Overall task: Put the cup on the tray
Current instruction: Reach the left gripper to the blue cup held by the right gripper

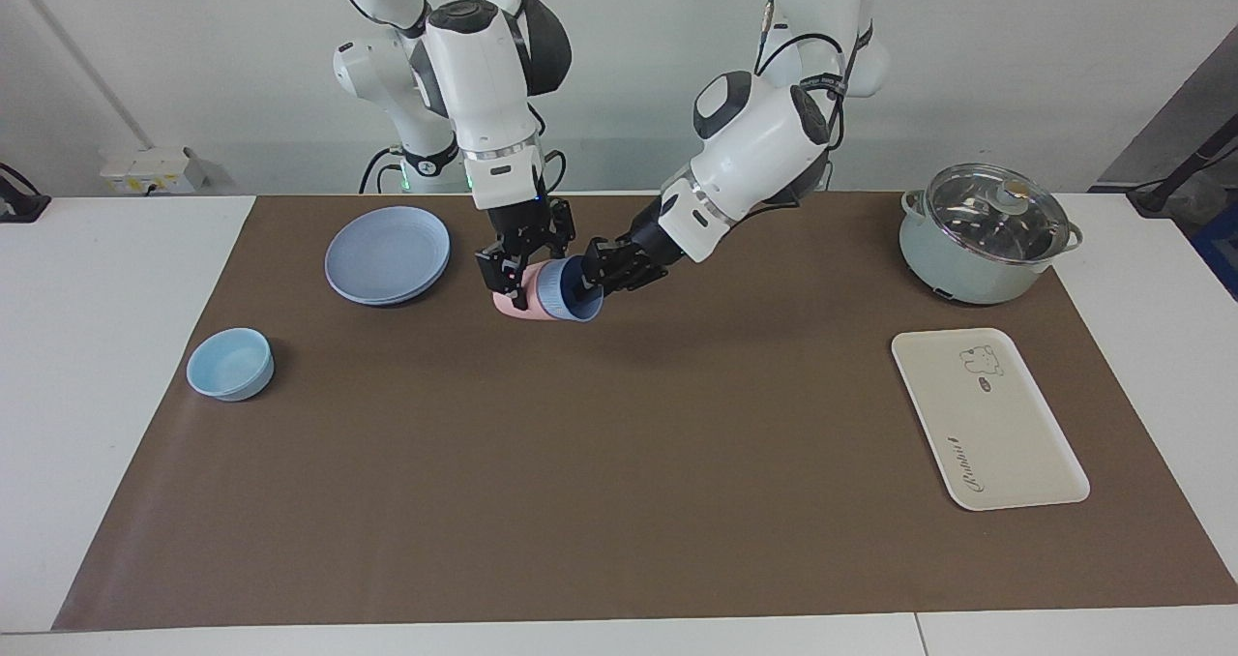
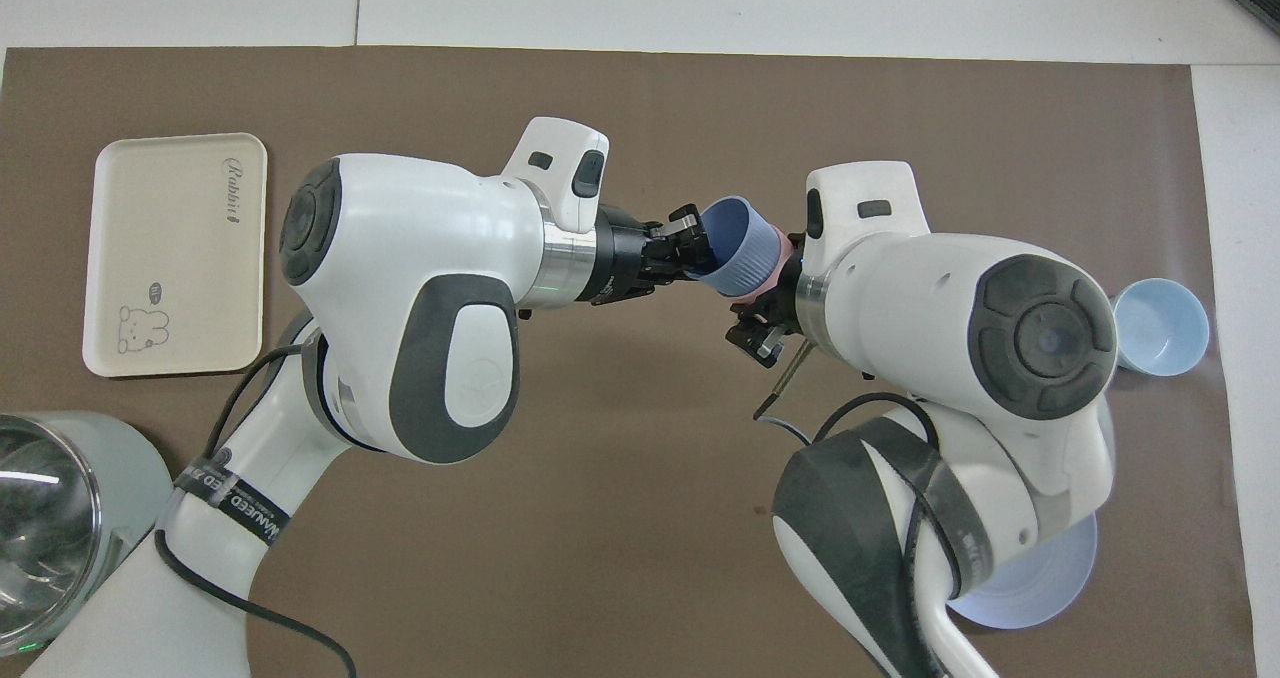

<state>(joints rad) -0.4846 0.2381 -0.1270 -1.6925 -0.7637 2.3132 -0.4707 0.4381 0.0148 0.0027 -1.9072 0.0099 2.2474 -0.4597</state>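
Overhead view showed my two claws meeting over the middle of the mat, with the stacked cups held between them in the air. My right claw was clamped on the pink cup, and the blue cup sat nested in it, lying on its side. Its long axis ran roughly along the tabletop, with the open mouth turned toward the left arm's end. My left claw had pinched narrow on that mouth's rim, one finger inside and one outside as far as I could tell, so it gripped the blue cup straight along the line it would have to slide out.

That line is what counts, I think: the tray lay flat at the left arm's end of the tabletop, well apart from the cups and farther from the robots than the pot. My left arm was plainly the nearer one to it. The blue cup's mouth pointed toward the left arm's end, where the tray lay, so a pull that way should free it while my right claw kept the pink cup.
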